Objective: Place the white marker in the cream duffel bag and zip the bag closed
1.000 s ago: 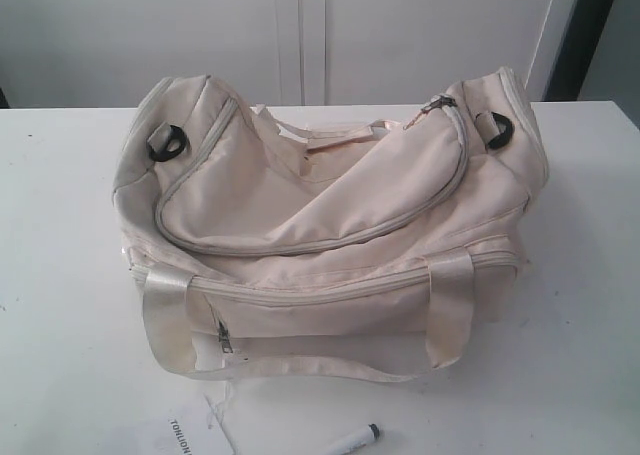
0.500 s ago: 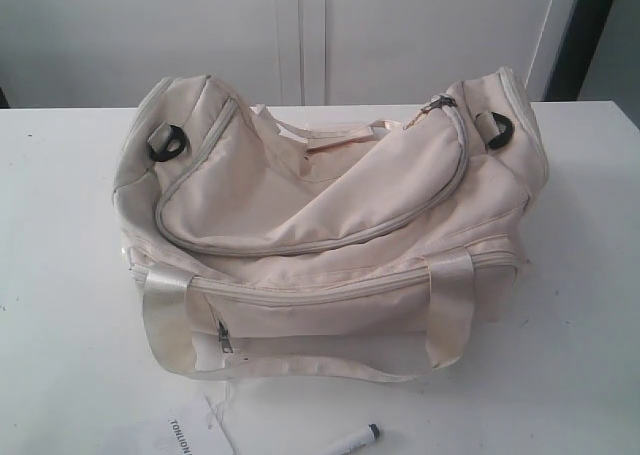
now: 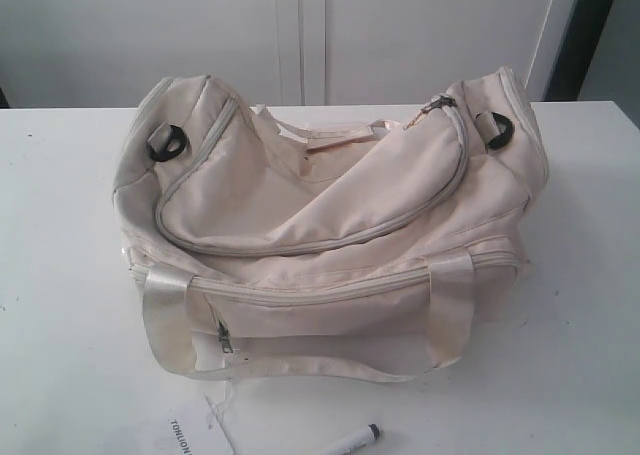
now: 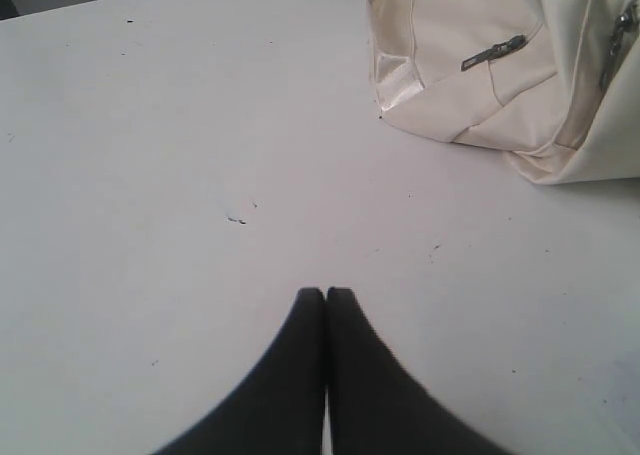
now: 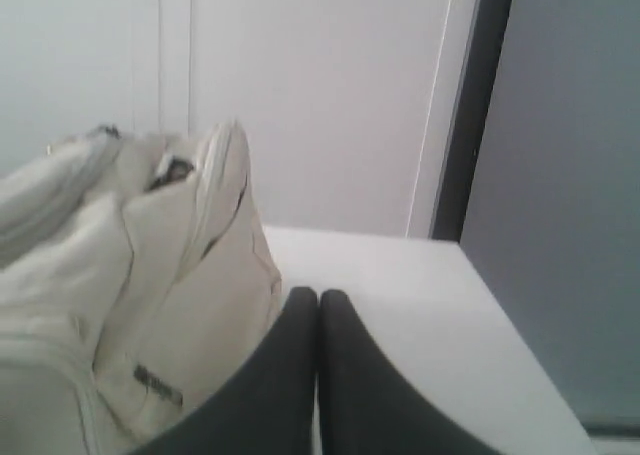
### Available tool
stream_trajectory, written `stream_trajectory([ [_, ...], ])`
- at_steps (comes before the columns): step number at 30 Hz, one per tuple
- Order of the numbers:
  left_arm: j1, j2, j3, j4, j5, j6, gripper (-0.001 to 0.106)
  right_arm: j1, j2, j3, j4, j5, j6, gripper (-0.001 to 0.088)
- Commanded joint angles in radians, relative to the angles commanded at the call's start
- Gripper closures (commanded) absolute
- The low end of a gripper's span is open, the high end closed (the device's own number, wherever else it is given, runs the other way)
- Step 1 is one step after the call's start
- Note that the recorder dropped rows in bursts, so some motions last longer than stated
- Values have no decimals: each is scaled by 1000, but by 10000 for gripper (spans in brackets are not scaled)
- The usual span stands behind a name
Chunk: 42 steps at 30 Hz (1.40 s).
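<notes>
The left gripper [image 4: 325,293] is held pinched together, empty, over the table [image 4: 150,175]. The white marker [image 3: 352,441] is left lying on the table just before the cream duffel bag [image 3: 320,215], so nothing is judged done yet. The right gripper [image 5: 318,295] is likewise clenched on nothing.

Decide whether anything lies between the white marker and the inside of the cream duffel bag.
Yes. The top flap of the cream duffel bag lies over the opening, no lining showing. The white marker lies on the table in front.
</notes>
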Motion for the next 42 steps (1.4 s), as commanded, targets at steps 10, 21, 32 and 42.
stream_trajectory([
  [10,0,0,0,0,0,0,1053,0,0,0,0,-142,0,868],
  [21,0,0,0,0,0,0,1053,0,0,-26,0,-61,0,868],
  [32,0,0,0,0,0,0,1053,0,16,-186,-2,330,0,868],
  [42,0,0,0,0,0,0,1053,0,291,-314,-2,360,46,868],
])
